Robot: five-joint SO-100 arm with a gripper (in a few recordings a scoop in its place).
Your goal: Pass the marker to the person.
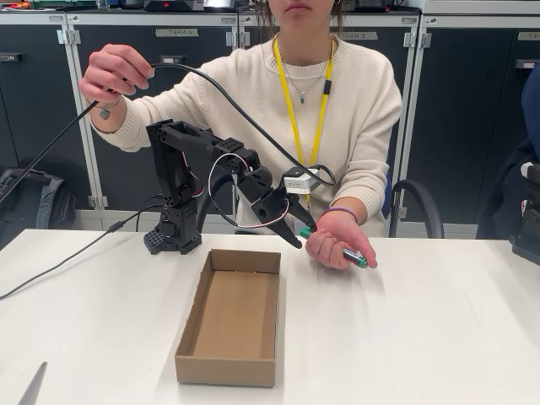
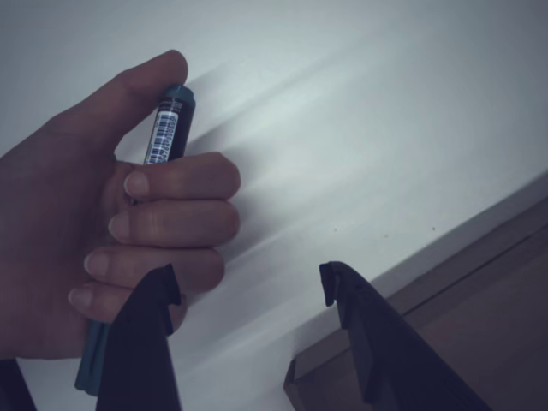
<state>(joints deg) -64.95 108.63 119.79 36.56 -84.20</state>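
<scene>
**Marker in the person's hand, fingers spread and empty**

The marker (image 1: 342, 252) lies gripped in the person's hand (image 1: 336, 239), right of the cardboard box (image 1: 229, 317) on the bench (image 1: 439, 337). The gripper (image 1: 305, 236) hangs just beside it; in the wrist view its fingers (image 2: 154, 300) stand wide, holding nothing. Handover appears complete. Risk: a retreating finger could catch the knuckles or the cable (image 1: 228, 97) held overhead.
</scene>
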